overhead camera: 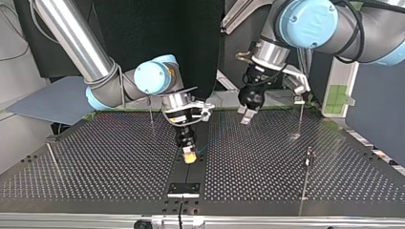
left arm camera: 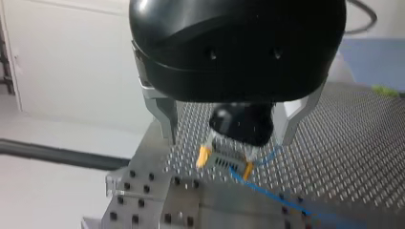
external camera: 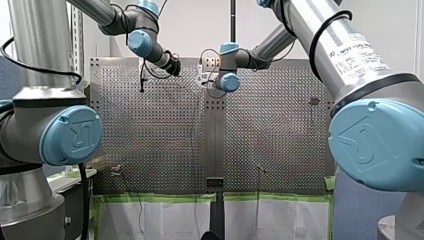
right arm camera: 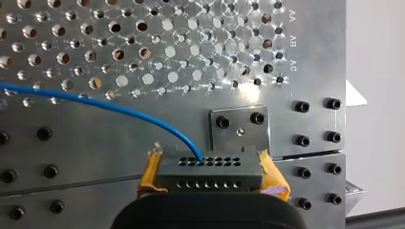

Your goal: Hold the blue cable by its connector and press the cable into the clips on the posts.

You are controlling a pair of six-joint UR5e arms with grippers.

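Right tool: my right tool (overhead camera: 189,155) is clamped tight on the connector (right arm camera: 210,171). Its yellow pads (right arm camera: 149,174) press on both sides of it.
Connector: a small dark block with rows of little holes. It sits low over the middle strip of the worktop (overhead camera: 267,162). I cannot tell if it touches the worktop.
Blue cable: the blue cable (right arm camera: 95,102) comes out of the connector's holes. It bends away to one side, over the worktop's holes.
Left tool: my left tool (overhead camera: 246,115) is black with metal fingers (left arm camera: 165,114). The fingers are wide apart and hold nothing. It hangs above the worktop, near my right tool and farther from the top view's camera.
What the left wrist sees: my right tool and the connector show between the left tool's fingers, ahead of them.
Posts: thin posts stand up from the worktop. One post (overhead camera: 309,160) is at the top view's right, well apart from the connector. The cable is not on it.
Small plate: a dark plate (right arm camera: 239,136) with two screws lies just beside the connector.
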